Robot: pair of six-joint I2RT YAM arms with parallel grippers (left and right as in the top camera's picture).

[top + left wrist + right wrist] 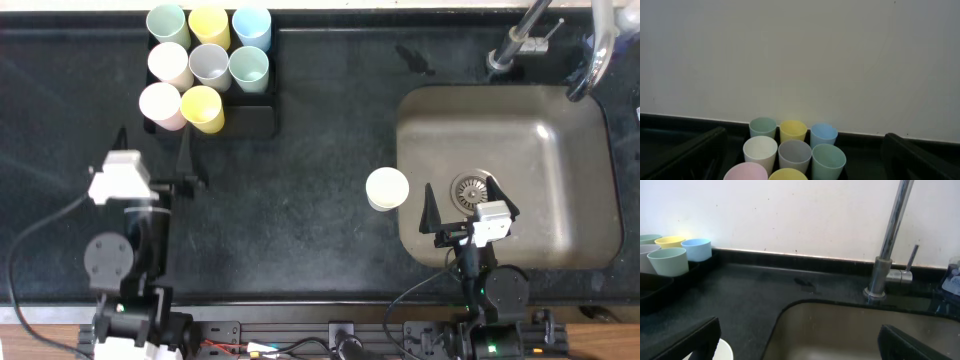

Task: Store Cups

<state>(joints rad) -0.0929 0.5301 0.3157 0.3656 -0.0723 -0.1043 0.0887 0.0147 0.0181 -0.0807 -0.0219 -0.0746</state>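
Several pastel cups (209, 65) stand upright in a black tray (256, 117) at the counter's back left; the tray's front right slot is bare. In the left wrist view the same cups (795, 154) sit straight ahead. A single cream cup (386, 188) stands on the counter just left of the sink, and its rim (723, 351) peeks beside my right gripper's left finger. My left gripper (153, 145) hovers open in front of the tray, holding nothing. My right gripper (462, 192) is open over the sink's left half, to the right of the cream cup.
A steel sink (570, 140) takes up the right side, with a faucet (520, 38) behind it and a bottle (952, 280) at the far right. Dark counter (320, 150) lies between tray and sink. A white wall (800, 60) backs the counter.
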